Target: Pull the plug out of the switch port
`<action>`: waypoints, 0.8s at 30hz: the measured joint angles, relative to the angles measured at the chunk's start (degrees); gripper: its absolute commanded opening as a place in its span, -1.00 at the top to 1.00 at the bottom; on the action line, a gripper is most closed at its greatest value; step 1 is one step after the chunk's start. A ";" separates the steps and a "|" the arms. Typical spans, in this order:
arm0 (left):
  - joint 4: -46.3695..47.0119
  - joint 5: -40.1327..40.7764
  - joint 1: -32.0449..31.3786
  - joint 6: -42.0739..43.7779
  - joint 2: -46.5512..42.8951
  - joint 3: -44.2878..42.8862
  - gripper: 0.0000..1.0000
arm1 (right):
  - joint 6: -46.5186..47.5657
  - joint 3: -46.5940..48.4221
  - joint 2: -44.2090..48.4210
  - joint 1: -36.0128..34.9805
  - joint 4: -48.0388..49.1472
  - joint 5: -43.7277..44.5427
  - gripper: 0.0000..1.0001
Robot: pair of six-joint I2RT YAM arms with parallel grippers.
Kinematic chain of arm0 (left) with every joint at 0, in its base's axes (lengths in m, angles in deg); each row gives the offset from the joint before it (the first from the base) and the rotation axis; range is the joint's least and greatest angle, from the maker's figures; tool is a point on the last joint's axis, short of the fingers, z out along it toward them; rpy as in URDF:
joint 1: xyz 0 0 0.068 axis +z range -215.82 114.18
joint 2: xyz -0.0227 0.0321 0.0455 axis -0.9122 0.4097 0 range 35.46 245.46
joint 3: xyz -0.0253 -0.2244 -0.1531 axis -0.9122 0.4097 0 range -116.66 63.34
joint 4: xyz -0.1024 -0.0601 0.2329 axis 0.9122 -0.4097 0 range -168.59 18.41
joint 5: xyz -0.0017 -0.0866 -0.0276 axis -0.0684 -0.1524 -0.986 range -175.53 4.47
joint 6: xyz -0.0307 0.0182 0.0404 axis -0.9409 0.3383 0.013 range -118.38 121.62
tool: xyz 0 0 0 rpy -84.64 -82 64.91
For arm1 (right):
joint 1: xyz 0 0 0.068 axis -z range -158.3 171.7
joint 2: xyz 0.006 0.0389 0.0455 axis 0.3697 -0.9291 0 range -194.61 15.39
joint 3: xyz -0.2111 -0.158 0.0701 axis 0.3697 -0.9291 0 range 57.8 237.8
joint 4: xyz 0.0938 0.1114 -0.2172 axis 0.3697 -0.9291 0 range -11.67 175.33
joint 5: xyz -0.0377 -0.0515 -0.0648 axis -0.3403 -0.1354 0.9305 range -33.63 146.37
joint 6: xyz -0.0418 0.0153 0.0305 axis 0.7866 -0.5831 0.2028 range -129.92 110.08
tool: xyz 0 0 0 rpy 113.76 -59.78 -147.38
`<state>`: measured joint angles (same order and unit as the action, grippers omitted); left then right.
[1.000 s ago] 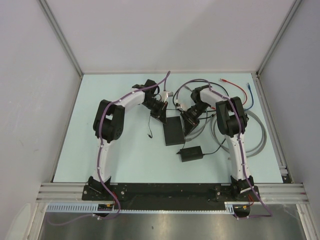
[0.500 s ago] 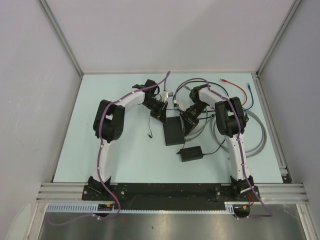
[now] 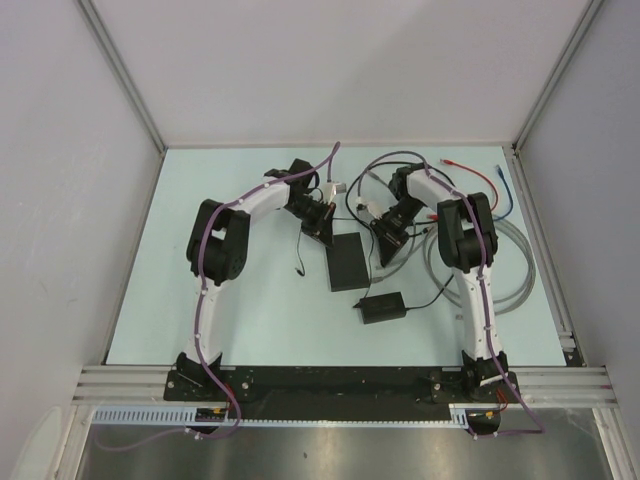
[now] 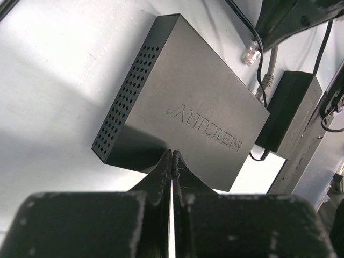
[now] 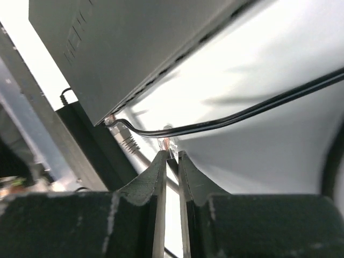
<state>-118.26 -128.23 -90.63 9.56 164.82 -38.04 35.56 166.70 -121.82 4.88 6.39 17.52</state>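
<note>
Looking from my end, the black power brick [image 3: 382, 307] lies closest on the surface [image 3: 260, 320]. Past it sits the flat Mercury switch [image 4: 188, 107]. My left jaws are squeezed together, tips pressing its far edge. My right jaws pinch the clear plug [image 4: 250, 54], which is out of the switch and just beside its right edge.

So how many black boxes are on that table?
2: the flat switch in the middle, and a smaller adapter just below-right of it in the top view.
</note>
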 measured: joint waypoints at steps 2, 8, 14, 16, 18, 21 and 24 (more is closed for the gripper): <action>0.11 0.00 0.15 -0.02 0.00 0.00 1.00 | 0.94 1.49 0.02 0.00 0.26 -0.02 1.00; 0.87 -0.09 0.74 -0.42 0.00 0.00 1.00 | 0.57 13.75 0.04 0.15 1.11 -0.13 1.00; 1.46 -0.13 1.64 -0.46 0.00 0.00 1.00 | -2.01 22.56 0.15 2.75 2.12 3.04 1.00; 1.62 -0.15 1.95 -0.48 0.00 0.00 0.99 | -3.06 23.76 -0.17 4.39 2.10 4.35 0.67; 1.77 -0.17 2.21 -0.50 0.00 0.02 0.97 | -3.93 23.89 -0.24 5.49 2.27 4.79 0.43; 2.62 -0.87 2.56 -0.50 -0.07 0.63 0.88 | -4.57 20.65 0.44 7.10 3.06 4.68 0.23; 2.95 -1.46 2.89 -0.15 -0.83 2.10 0.75 | -4.31 11.89 2.64 6.47 3.72 3.63 0.21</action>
<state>-115.31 -129.69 -87.75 9.41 163.99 -35.94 31.25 178.59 -119.17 11.35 10.11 21.15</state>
